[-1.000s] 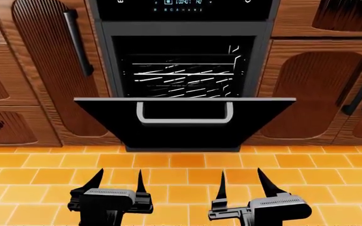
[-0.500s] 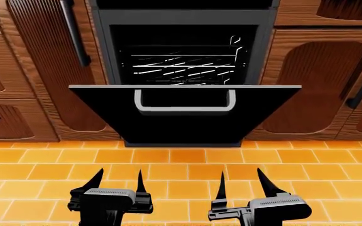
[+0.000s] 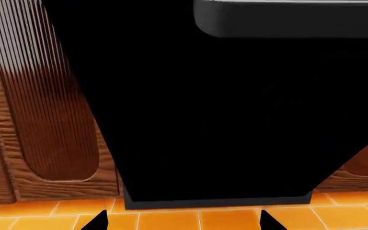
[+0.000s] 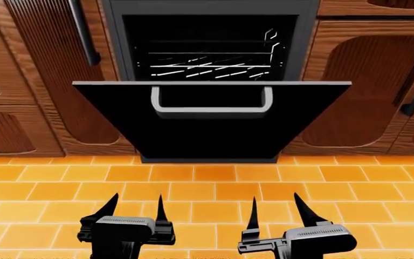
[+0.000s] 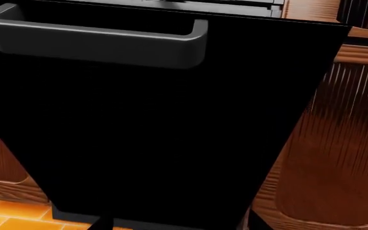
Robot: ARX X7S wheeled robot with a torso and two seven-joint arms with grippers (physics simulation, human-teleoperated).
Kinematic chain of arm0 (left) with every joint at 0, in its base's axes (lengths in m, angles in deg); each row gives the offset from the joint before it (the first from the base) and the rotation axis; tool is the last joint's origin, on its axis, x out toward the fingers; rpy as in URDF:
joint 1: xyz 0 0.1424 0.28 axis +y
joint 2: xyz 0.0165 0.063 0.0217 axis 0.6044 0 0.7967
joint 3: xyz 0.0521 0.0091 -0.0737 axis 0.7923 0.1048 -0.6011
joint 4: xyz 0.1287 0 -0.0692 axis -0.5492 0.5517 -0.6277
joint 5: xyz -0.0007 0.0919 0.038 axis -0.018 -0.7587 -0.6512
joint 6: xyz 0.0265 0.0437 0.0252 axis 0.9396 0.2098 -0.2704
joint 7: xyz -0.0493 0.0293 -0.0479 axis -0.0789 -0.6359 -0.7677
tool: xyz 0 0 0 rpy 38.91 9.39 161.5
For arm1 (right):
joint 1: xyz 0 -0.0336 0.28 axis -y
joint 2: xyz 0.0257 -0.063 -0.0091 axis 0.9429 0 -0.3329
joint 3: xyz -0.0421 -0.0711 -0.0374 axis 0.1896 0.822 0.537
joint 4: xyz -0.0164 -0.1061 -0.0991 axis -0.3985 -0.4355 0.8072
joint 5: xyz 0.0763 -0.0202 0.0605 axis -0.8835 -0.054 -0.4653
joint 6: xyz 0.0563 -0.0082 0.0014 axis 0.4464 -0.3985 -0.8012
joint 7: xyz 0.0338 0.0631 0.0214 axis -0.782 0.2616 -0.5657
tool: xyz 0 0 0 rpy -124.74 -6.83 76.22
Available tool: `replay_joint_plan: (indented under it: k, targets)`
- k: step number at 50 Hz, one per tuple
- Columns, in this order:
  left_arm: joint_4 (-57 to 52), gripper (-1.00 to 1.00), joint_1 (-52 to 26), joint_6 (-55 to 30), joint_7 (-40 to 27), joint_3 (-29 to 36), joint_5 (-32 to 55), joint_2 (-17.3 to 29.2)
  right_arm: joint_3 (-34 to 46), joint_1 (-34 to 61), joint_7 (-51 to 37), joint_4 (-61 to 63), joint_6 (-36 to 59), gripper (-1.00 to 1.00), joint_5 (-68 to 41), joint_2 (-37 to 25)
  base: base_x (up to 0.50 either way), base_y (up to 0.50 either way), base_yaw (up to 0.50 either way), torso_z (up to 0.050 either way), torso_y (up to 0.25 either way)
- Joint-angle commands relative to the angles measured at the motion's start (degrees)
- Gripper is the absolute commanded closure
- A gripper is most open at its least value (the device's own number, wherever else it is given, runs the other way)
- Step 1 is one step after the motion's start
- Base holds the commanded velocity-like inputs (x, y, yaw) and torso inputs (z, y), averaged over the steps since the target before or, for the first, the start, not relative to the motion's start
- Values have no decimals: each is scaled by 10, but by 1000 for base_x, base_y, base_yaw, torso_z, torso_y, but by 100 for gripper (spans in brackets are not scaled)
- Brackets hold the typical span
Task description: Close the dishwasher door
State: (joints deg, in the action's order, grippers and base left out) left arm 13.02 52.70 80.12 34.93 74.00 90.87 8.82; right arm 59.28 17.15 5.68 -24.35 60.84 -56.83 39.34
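Head view first: the dishwasher door (image 4: 211, 127) hangs partly open at twelve o'clock of the frame, tipped out toward the robot with its top edge leading, the racks (image 4: 203, 66) showing in the dark cavity above it. The silver handle (image 4: 211, 102) sits just under that top edge. Down at seven o'clock the left gripper (image 4: 133, 208) has its fingers spread, nothing between them; at five o'clock the right gripper (image 4: 274, 209) is spread too, also empty. Both hover over the orange tile floor (image 4: 207, 189), well apart from the door. Left wrist view now: glossy black door panel (image 3: 222, 120) fills it, a slice of the handle (image 3: 286, 19) toward one o'clock, ribbed wooden cabinet (image 3: 43, 105) at nine o'clock, and two black fingertips (image 3: 97, 221) just peeking in, apart. Right wrist view: door panel (image 5: 145, 134) again, handle (image 5: 101, 40) up around eleven o'clock, and cabinet wood (image 5: 325, 158) at four o'clock. The job here, I'd say, is the approach. Best bet looks like bringing a gripper up under the panel or against its outer face near the handle, centred, then pushing up and inward along the hinge arc. Contact high on the door gives leverage; off-centre pushing risks slipping on that gloss.
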Motion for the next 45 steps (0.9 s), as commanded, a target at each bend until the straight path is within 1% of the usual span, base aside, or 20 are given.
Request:
replay_joint_plan:
  k: [1,45]
  targets:
    - [-2,-100,1,0,-3,3,1,2,2,0,-3,1,-1,-100,-1,-2,0,0,0,-50,0]
    - [-2,-100,-3,2,-11,11,6,9,9,-1,-9,6,-3,-100,-7,-10,0,0,0,-50,0]
